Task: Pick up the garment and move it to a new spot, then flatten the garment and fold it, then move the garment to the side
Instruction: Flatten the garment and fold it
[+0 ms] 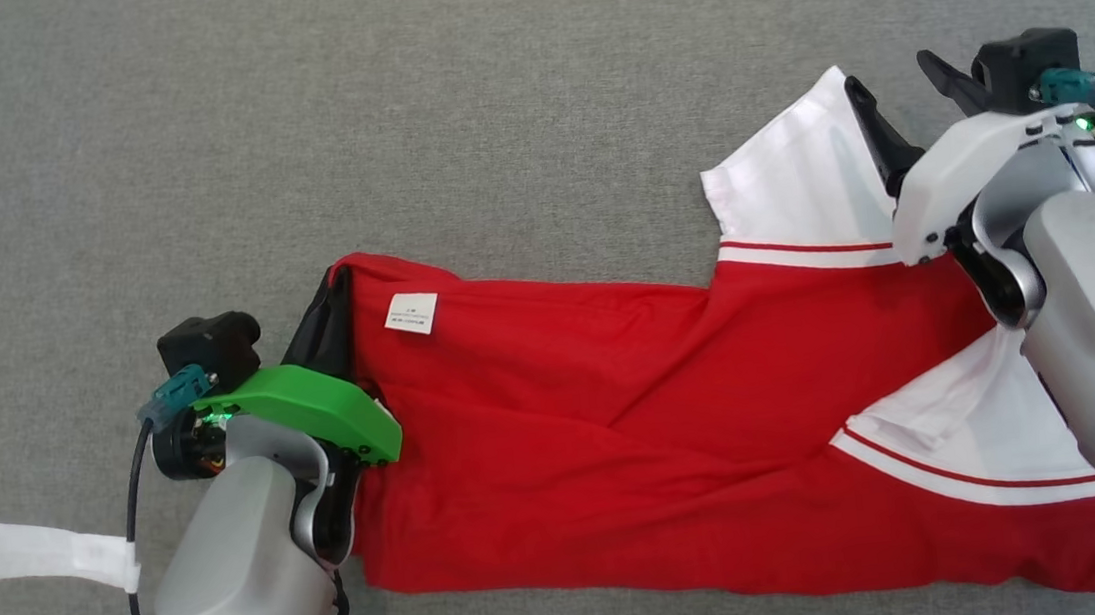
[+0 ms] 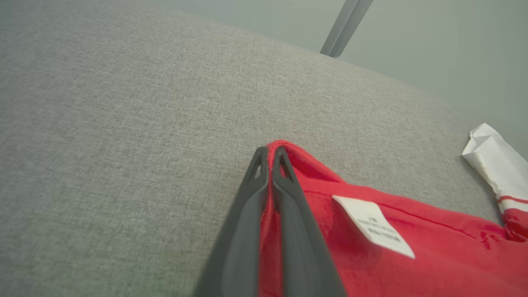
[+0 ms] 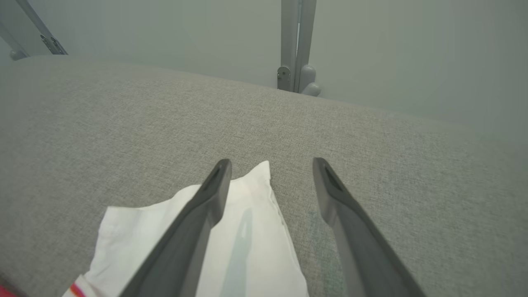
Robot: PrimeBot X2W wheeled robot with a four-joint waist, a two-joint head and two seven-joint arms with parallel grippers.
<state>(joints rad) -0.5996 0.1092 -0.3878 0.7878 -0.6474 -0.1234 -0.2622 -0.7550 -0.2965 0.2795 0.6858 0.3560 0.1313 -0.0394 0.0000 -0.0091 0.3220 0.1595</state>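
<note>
The red garment (image 1: 619,421) lies stretched across the grey padded surface (image 1: 388,112), with its white sleeves at the robot's right. The left gripper (image 2: 271,152) is pinched tight on the garment's far left corner, red cloth pressed between its fingers. The right gripper (image 1: 888,71) stands wide apart over the tip of the upper white sleeve (image 1: 801,178), holding nothing. The right forearm covers part of the lower sleeve, and the left arm hides the garment's left edge. The print on the white label (image 1: 412,314) is too small to read.
</note>
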